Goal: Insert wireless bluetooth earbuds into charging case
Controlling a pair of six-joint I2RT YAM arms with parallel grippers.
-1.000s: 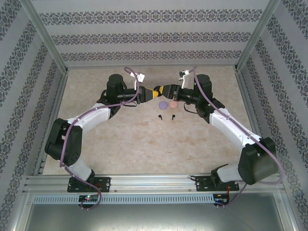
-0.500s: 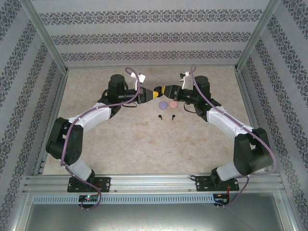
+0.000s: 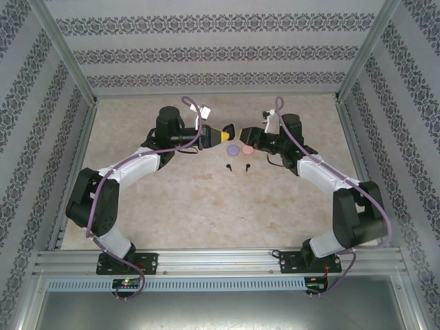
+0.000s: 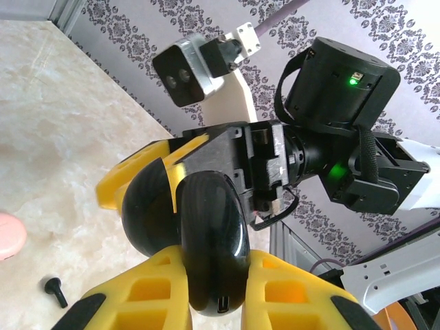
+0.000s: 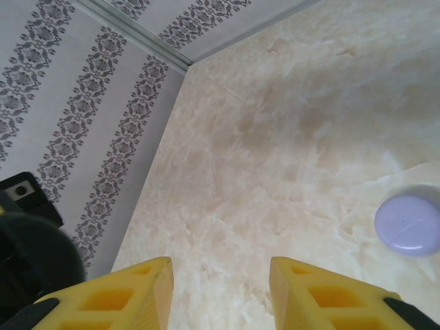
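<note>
At the near edge the left arm (image 3: 130, 165) and right arm (image 3: 330, 182) rise from their bases, elbows bowed outward. Their forearms angle inward across the beige, marble-patterned worktop (image 3: 206, 206), so the two wrists face each other at its far middle.

Just short of them lie two tiny black earbuds (image 3: 227, 166) with stems, side by side and a little apart. Beyond these sit two closed, smooth round cases, touching or nearly so: one lilac case (image 3: 233, 149) and one pink case (image 3: 248, 147).

Above the cases, the left end effector (image 3: 223, 135) has its yellow, ribbed fingers clamped on one glossy black charging case (image 4: 210, 234). The case's two rounded halves appear parted. The right end effector (image 3: 240, 135) is just beside it, fingers spread with nothing between them.

Behind stand walls (image 3: 220, 48) of striped, ornamented paper.
</note>
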